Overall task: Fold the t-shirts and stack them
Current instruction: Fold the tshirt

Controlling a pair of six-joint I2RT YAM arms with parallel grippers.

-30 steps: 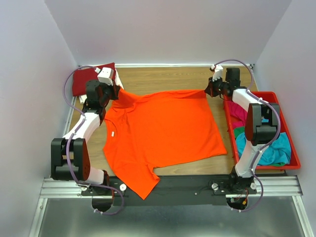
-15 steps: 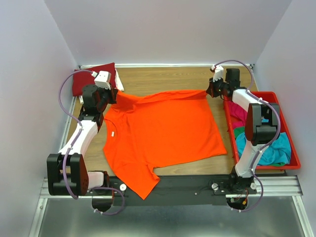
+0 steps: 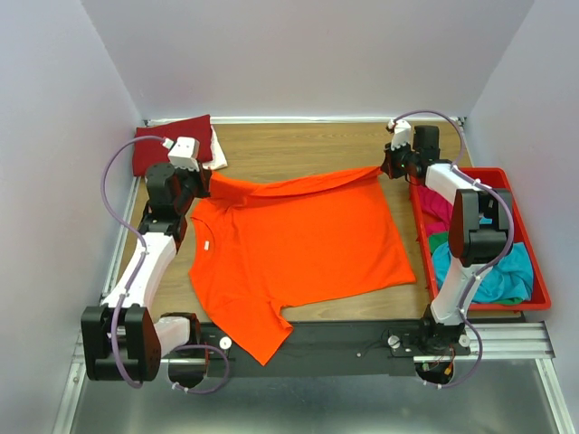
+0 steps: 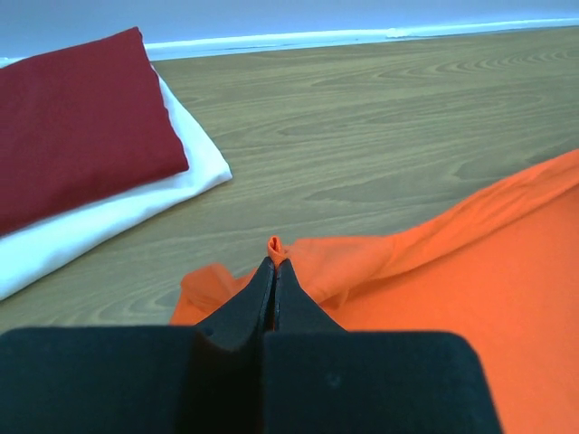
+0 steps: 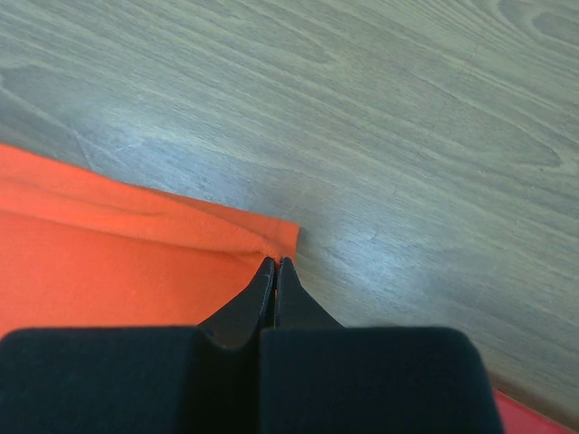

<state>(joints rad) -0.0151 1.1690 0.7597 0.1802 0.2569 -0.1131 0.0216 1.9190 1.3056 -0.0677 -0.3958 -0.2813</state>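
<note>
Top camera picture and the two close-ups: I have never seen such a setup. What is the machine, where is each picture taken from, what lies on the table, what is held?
Two robot arms are bolted at the near edge of a wooden table. The wide picture looks down from above and behind them; each close-up comes from a camera on one arm's wrist, the black shape below being that arm's own pincer. An orange t-shirt lies spread out; the left pincer and the right pincer are each shut on an end of its far edge. Far left, a folded dark red shirt lies on a white shirt. The red tray on the right holds a teal shirt and a pink shirt.
</note>
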